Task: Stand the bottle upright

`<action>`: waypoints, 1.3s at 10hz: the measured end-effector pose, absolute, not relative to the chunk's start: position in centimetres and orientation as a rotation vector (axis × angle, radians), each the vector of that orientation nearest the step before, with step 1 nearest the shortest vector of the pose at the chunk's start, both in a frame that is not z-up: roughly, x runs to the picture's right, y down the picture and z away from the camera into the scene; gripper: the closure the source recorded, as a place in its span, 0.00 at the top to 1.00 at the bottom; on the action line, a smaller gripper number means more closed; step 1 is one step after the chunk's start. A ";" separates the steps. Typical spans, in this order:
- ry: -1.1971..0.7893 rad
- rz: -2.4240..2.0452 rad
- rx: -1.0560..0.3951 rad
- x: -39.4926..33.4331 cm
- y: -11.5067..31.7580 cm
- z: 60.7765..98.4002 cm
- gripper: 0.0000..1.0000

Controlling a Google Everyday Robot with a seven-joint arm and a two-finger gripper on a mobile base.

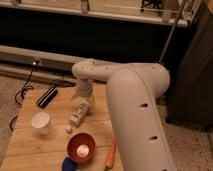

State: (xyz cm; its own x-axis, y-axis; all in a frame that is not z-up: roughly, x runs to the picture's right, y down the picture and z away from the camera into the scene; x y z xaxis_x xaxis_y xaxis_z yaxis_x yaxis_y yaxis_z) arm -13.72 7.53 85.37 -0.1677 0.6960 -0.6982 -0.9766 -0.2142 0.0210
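Now we see our gripper (83,103) spread open directly above the bottle (77,116), which lies on the wooden table (30,145), at three o'clock from the white cup (41,121).

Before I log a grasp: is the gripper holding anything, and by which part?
Nothing is held yet. The gripper hangs open just above the bottle, which lies tipped on the wooden table.
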 end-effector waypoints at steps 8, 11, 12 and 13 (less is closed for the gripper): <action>0.335 0.953 -0.669 -15.5 7.0 78.3 0.80; 0.235 0.748 -0.732 -16.5 7.4 76.1 0.80; 0.206 0.709 -0.757 -16.5 7.5 75.7 0.80; 0.192 0.699 -0.775 -16.3 7.4 75.6 0.80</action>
